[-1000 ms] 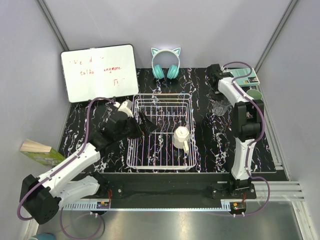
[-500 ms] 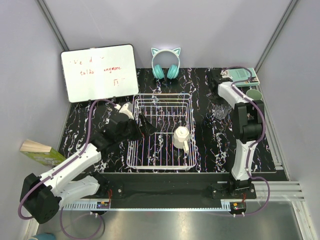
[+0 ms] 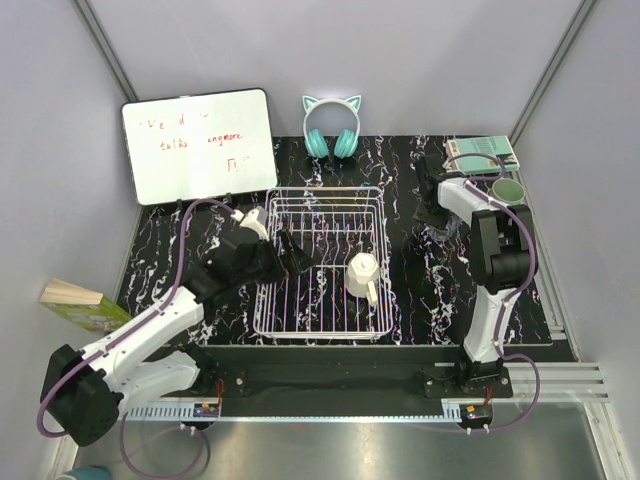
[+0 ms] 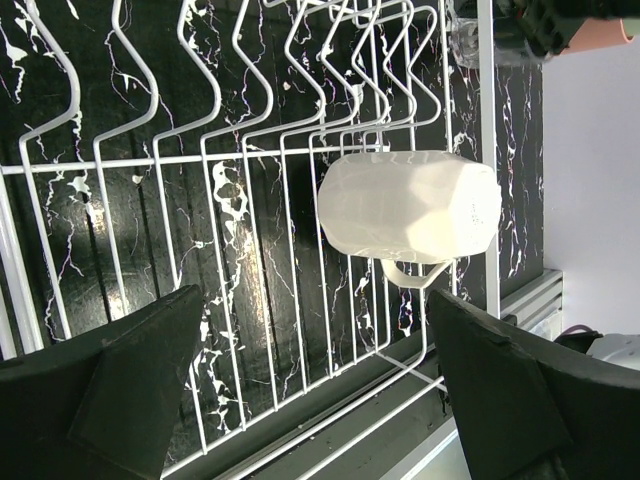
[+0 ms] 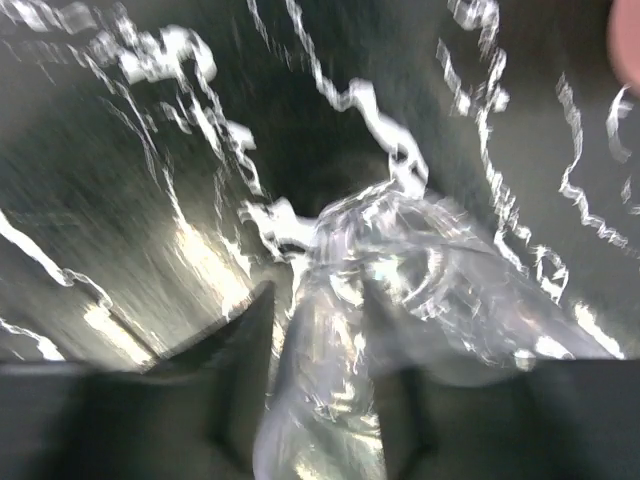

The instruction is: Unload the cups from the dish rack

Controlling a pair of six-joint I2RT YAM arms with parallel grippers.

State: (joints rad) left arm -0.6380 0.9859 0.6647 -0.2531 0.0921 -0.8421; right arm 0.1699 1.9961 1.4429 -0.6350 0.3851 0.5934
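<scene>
The white wire dish rack [image 3: 322, 191] sits mid-table, and its wires show in the left wrist view [image 4: 262, 154]. Only the cream-white mug [image 3: 361, 273] is in it, standing with the handle towards me [image 4: 410, 206]. My left gripper [image 3: 289, 252] hovers open and empty over the rack's left half [image 4: 315, 300]. My right gripper [image 3: 437, 207] is right of the rack, opening at the wall of the clear glass [image 5: 440, 290], one finger inside and one outside [image 5: 318, 320]. The sage-green cup [image 3: 508, 189] stands at the right edge. A salmon-pink cup edge [image 5: 628, 40] shows. The light blue cup is out of view.
A whiteboard [image 3: 198, 146] leans at the back left and teal cat-ear headphones [image 3: 331, 127] lie behind the rack. A teal box [image 3: 483, 154] is at the back right. A green book [image 3: 78, 303] sits off the table's left edge.
My right wrist has swung from the far edge towards the near side, by the glass. My left gripper has barely moved over the rack. The mug has not moved.
</scene>
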